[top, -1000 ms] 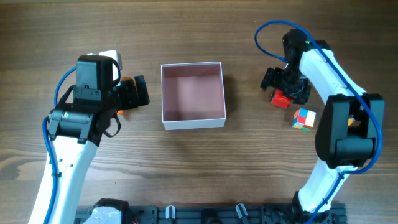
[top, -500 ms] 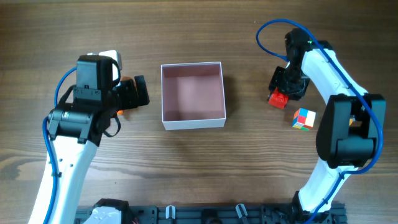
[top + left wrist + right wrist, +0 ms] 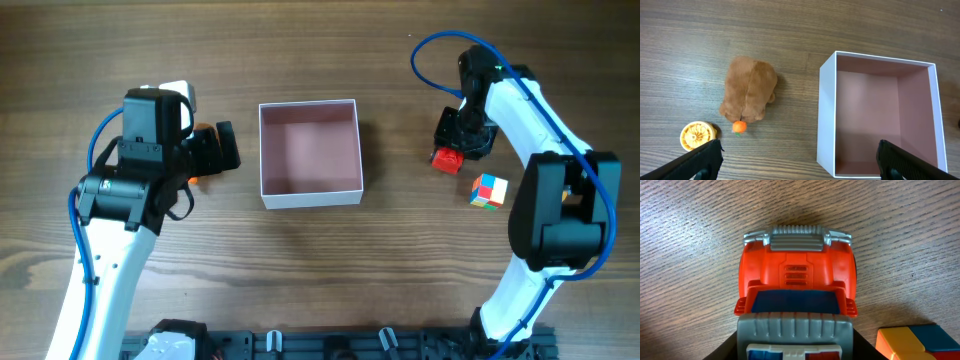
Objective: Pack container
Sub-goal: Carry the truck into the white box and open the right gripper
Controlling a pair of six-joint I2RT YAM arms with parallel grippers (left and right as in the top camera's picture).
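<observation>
My right gripper has pinched in since a second ago; I read it as clamped on the red toy truck, upper right of frame. The left gripper sits with fingers wide apart. The container is at centre frame, empty, so I judge the first lift comes next.

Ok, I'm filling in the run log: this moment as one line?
container: empty | left gripper: open, holding nothing | right gripper: jaws flank red truck, grip unclear

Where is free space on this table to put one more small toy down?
Free: the empty floor of the container; the bare table between it and the red toy truck. Crowded: the truck sits close to the colour cube.
</observation>
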